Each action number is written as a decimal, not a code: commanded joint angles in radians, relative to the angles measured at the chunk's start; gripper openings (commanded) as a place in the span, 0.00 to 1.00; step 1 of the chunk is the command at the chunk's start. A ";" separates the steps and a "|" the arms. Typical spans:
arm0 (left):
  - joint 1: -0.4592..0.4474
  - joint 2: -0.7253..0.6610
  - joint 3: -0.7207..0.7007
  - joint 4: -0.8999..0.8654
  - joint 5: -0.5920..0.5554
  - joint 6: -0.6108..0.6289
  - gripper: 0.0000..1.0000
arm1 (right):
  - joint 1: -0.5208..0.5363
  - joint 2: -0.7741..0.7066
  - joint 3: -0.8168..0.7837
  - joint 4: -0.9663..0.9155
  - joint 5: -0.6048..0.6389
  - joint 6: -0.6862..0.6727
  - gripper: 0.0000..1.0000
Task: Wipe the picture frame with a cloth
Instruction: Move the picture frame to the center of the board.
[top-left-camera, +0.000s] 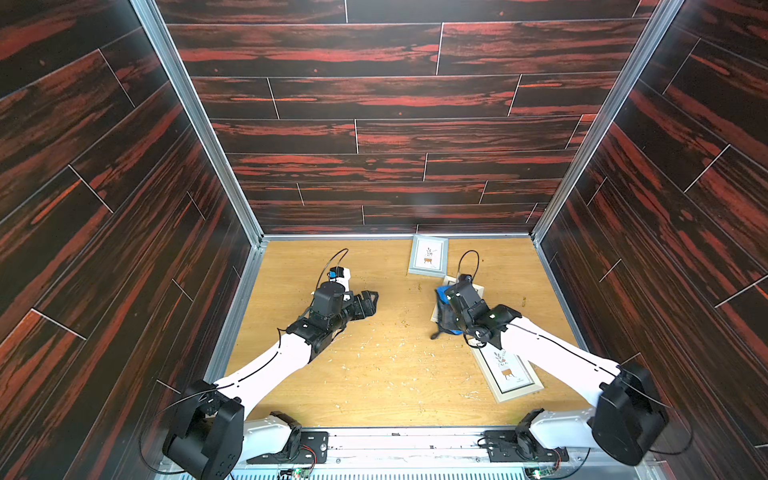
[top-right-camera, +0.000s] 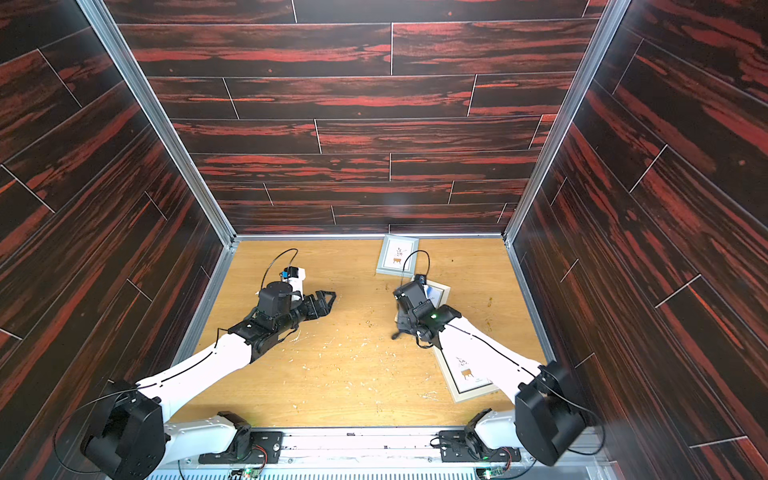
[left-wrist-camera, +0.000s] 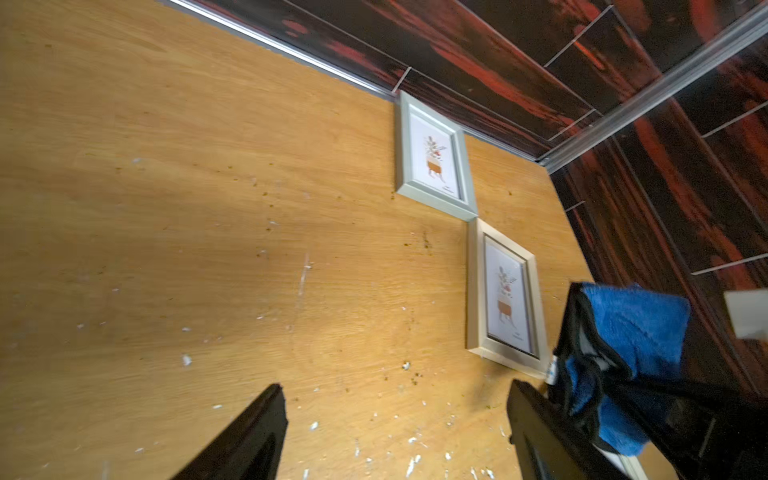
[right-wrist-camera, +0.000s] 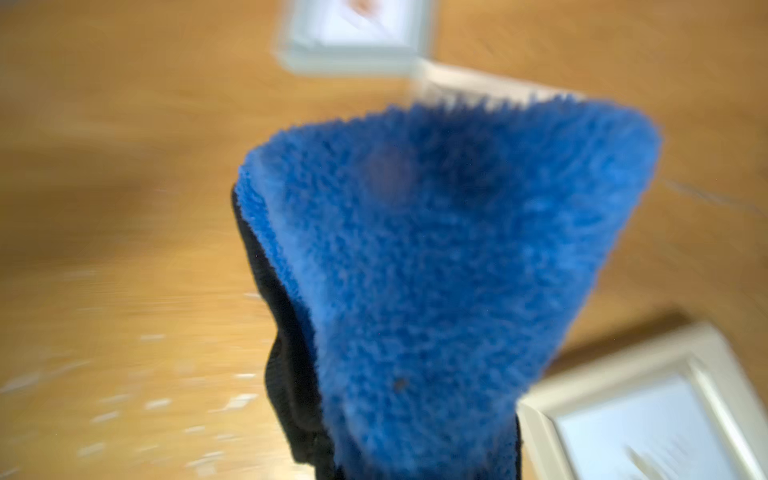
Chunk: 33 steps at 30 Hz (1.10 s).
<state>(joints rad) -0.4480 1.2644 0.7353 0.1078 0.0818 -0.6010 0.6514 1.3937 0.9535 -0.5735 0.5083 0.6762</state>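
**Cloth gripped by the right claw over the middle frame; wiping not yet evident**

Three picture frames lie flat on the wooden table (top-left-camera: 374, 386). Positions are given from the middle frame (left-wrist-camera: 505, 297), a cream one.

On the side of the middle frame nearest the robot's base lies the near frame (top-left-camera: 509, 376), also cream and partly covered by the right forearm.

Over the near end of the middle frame, the right gripper (top-left-camera: 453, 307) is clamped on the cloth (right-wrist-camera: 436, 270). The cloth hangs in a bunched fold, blue pile outward, with black edging down one side. Whether its lower end touches the middle frame cannot be told. The right wrist view is blurred, and the gripper blocks both top views.

Well to the left of the middle frame, the left gripper (top-left-camera: 371, 304) hovers over bare table, jaws wide apart and empty. Pale flecks (top-left-camera: 390, 353) dot the table on that same side.

Beyond the middle frame lies the grey far frame (top-left-camera: 429, 255), close to the back wall. The two meet corner to corner, touching or nearly so.

Progress, as a judgement: the cloth is secured and positioned at a frame. The wiping strokes appear yet to be made, and no frame shows any sign of being finished.
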 joint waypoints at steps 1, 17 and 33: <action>0.001 0.011 -0.008 -0.042 -0.050 0.022 0.87 | -0.048 0.000 -0.030 -0.243 0.140 0.150 0.00; 0.006 0.004 -0.028 -0.033 -0.062 0.034 0.87 | -0.060 0.091 -0.233 -0.257 -0.023 0.357 0.00; 0.009 0.093 0.034 -0.157 -0.037 0.020 0.81 | 0.300 0.189 -0.037 -0.072 -0.271 0.499 0.00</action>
<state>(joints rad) -0.4442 1.3453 0.7258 0.0235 0.0219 -0.5869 0.9199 1.5436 0.8745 -0.7479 0.3428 1.1336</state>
